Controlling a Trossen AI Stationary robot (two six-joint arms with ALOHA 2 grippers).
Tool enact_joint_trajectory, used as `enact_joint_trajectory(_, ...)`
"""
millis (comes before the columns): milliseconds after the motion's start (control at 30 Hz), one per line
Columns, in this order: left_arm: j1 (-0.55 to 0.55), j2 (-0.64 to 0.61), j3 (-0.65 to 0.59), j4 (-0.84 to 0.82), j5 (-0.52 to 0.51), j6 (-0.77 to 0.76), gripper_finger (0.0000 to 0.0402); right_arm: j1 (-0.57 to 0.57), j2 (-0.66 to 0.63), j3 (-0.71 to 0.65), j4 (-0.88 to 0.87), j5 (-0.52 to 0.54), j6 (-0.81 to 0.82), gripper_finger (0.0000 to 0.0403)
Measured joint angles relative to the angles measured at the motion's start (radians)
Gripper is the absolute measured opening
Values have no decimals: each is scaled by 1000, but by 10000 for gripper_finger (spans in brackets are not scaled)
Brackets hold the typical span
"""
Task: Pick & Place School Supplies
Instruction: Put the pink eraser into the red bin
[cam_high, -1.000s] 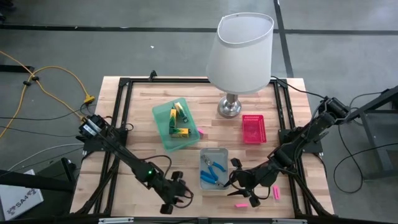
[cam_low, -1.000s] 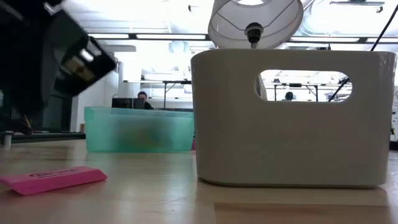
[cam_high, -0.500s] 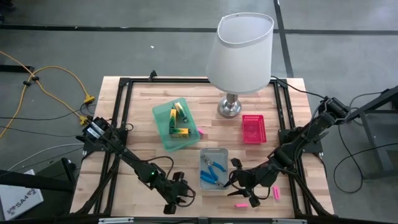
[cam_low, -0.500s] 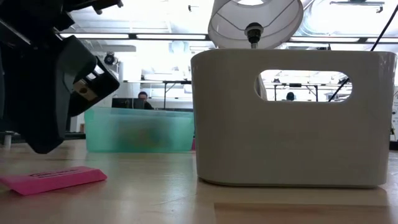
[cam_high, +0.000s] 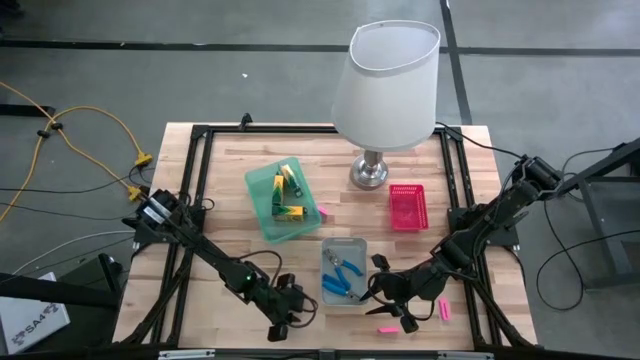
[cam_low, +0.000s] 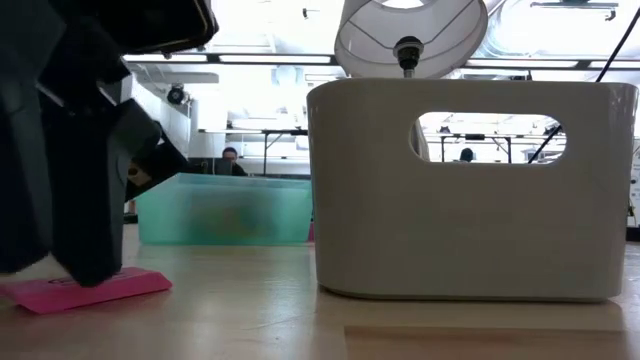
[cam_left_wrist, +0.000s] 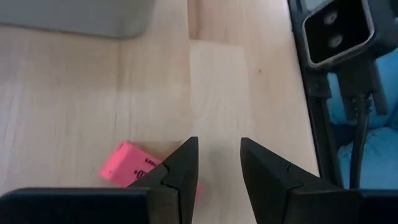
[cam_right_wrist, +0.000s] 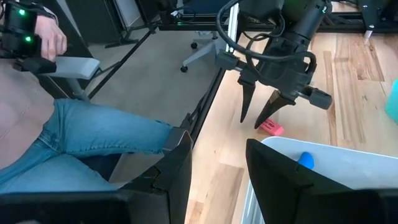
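I work in a robotics lab: my wooden bench (cam_high: 225, 180) sits in a black metal frame (cam_high: 190, 160) on a grey concrete floor (cam_high: 150, 70), with yellow cables (cam_high: 60, 125) alongside, and ceiling strip lights (cam_low: 260, 58) and workstations behind.

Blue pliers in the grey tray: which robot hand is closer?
Right. The right gripper hovers high over the grey tray's rim; the left gripper is farther off, by a pink bar.
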Motion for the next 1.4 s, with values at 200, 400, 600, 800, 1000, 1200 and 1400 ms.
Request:
enact_joint_trajectory(200, -8, -24, 2, 79, -46, 30, 114, 0, 0, 0, -4, 0, 0, 144)
enact_joint_trajectory(400, -30, -56, 1, 63, -143, 140, 114, 0, 0, 0, -10, -2, 0, 144)
enact_joint_trajectory(600, -58, -114, 28, -43, -251, 236, 114, 0, 0, 0, -11, -4, 0, 144)
enact_joint_trajectory(800, -73, -115, 128, -261, -353, 301, 114, 0, 0, 0, -11, -2, 0, 144)
enact_joint_trajectory(1000, -58, -113, 147, -349, -434, 70, 114, 0, 0, 0, -11, 0, 0, 144)
enact_joint_trajectory(1200, -60, -113, 156, -351, -454, -21, 114, 0, 0, 0, -17, -4, 3, 144)
enact_joint_trajectory(1400, -76, -113, 163, -394, -407, -70, 114, 0, 0, 0, -24, -4, 2, 144)
